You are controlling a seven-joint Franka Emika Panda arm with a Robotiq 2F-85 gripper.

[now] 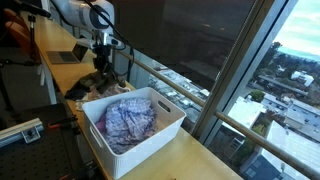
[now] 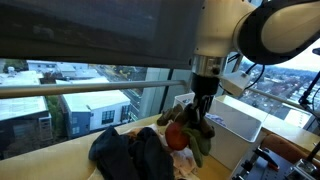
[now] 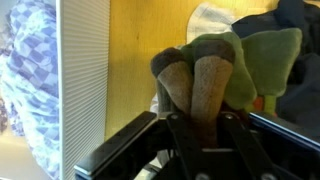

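While your pincer point(image 2: 203, 108) stands low over the heap of clothes on the counter point(image 1: 195, 160), its jaws sit nearly together. The wrist view shows them clenched on a stuffed plush toy with brown legs and green leaf-like parts. That toy lies on top of the heap, just beside the white laundry basket point(image 1: 150, 140). An orange-red round piece point(image 2: 176, 137) is part of it, and the dark blue garments point(image 2: 130, 155) spread out on the side away from the basket. A blue-and-white checked cloth point(image 1: 128, 122) already fills much of the basket.

As I judge it, the grip is your weak point. You seem to hold a thick, stuffed part near the tips, so a quick lift could let the toy slide out. The plush toy is also lying over its neighbours. If you pull straight up, a dark sleeve may come along and then drop somewhere you did not intend.

Watch the basket wall as well. It stands close to your fingers in the wrist view, and a hanging leg of the toy could catch on the rim and tip or shove the light basket. The heap lies near the room side of the counter, so a sideways drag might push loose garments toward that edge. The pictures do not show how deep the toy sits between the jaws.
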